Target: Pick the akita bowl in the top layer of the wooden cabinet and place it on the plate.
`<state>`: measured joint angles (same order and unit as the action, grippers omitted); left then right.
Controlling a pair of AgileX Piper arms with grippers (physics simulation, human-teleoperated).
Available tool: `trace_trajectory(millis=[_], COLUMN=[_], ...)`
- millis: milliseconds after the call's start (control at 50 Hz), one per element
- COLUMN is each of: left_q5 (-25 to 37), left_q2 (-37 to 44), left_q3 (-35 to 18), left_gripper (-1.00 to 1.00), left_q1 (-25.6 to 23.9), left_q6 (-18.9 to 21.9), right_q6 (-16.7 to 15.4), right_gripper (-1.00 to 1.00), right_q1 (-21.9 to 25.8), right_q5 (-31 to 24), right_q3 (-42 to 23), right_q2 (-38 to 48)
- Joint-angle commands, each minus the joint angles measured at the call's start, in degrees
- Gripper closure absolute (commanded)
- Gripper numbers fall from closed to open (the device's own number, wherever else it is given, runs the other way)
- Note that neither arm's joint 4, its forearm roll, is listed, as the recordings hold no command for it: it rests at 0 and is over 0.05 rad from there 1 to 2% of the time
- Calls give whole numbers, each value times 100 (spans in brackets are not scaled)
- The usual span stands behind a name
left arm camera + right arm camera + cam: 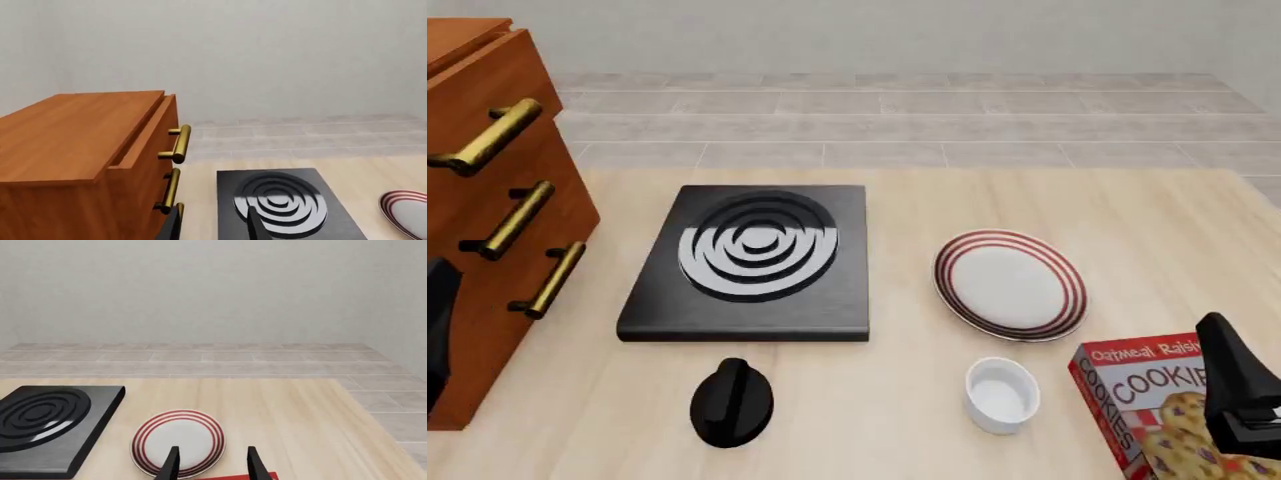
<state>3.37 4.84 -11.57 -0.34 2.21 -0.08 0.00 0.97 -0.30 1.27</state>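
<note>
Visibly bare plate (pixel 1010 284), top layer (pixel 143 135) ajar

front: high, forward-down | wrists: low, forward — all share stove (pixel 747 262)

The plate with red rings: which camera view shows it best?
The front view: the whole plate shows, nothing covering it. In the right wrist view the tool's fingers overlap its near edge. The left wrist view shows only part.
</note>
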Motion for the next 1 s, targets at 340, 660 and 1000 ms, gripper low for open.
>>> trace_trajectory(millis=[340,660,1000], left_q5=[355,732,1083], left_q2=[674,902,973], left_q3=[-1152,-1698,-2372], left_gripper=[-100,-100,-100], left_q1=[-199,-254,-285], left_q6=[39,97,168], right_q6=[0,1,-3], right_gripper=[-100,-100,-100], right_q1=[6,17,31], right_q5=[-62,-76,-80], right_q3=[-5,-8,-11], right_q2=[-76,-107,-124])
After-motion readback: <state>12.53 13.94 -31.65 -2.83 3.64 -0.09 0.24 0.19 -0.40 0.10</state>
